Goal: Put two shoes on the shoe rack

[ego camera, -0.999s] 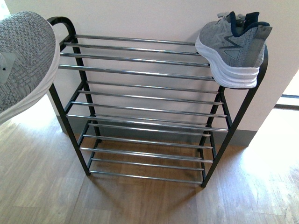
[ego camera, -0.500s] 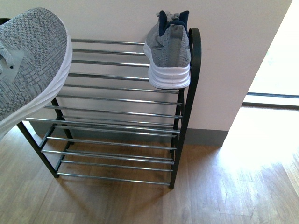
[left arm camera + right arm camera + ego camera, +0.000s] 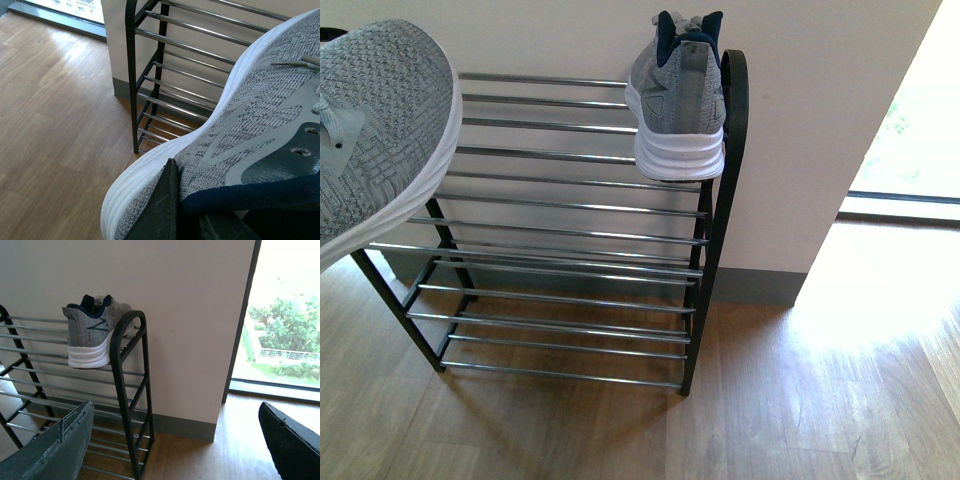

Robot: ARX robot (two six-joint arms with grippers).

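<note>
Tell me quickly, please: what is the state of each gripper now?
Left gripper: shut on the sneaker, at its navy collar.
Right gripper: open, holding nothing.

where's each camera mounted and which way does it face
Front: on the body, looking down at the shoe rack; no arm shows, only the held sneaker.
Left wrist: on the left arm, looking along the held sneaker toward the shoe rack; dark jaws grip it.
Right wrist: on the right arm, facing the placed sneaker and window; open jaws show.
Shared: front and right wrist see the placed sneaker.
</note>
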